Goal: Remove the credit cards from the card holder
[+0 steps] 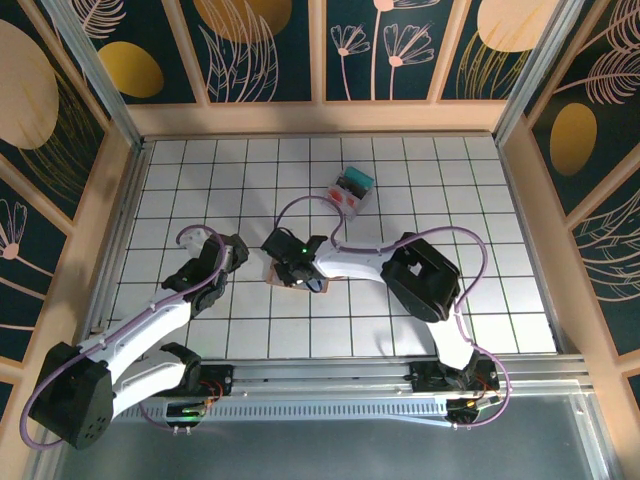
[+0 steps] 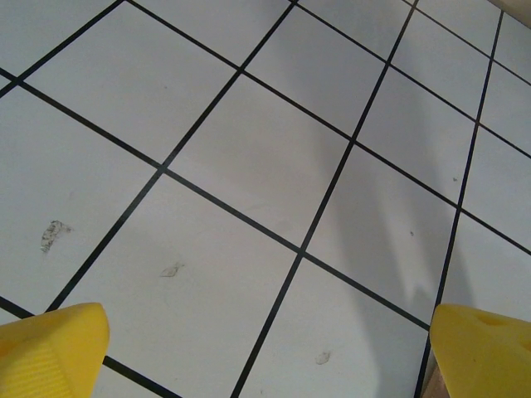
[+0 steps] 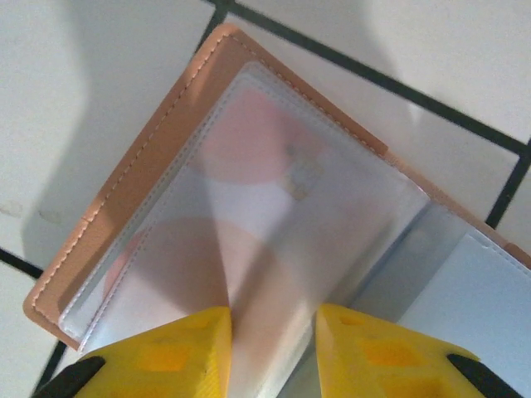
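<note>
Tan leather with a stitched edge: that's the card holder (image 3: 249, 207), lying open and flat on the white tiled bench (image 1: 450, 200), with its blue-grey inside showing at the right of the right wrist view. Seen from above, it sits a little left of the bench's middle, between the two arms and mostly tucked under the right hand (image 3: 274, 348). That hand is right down over the open holder, its yellow fingertips (image 3: 187, 352) drawn narrow with just a slim gap left. A clear plastic sleeve (image 3: 207, 274) runs up into that gap, but whether the tips are actually pinching it, I cannot tell. Inside the sleeve there's a card (image 3: 274, 166), pale with pinkish round patches and a small metallic chip near its middle, sitting in its pocket against the leather cover. Over to the left hand (image 2: 265, 352): it's spread wide, one yellow tip in each bottom corner of its own wrist view, and bare tile and black grid lines between them. From above it sits just beside the holder on the left, not touching it. Further back on the bench is a clear box (image 1: 352, 188) with red and teal contents, well apart from the holder and from both hands.
</note>
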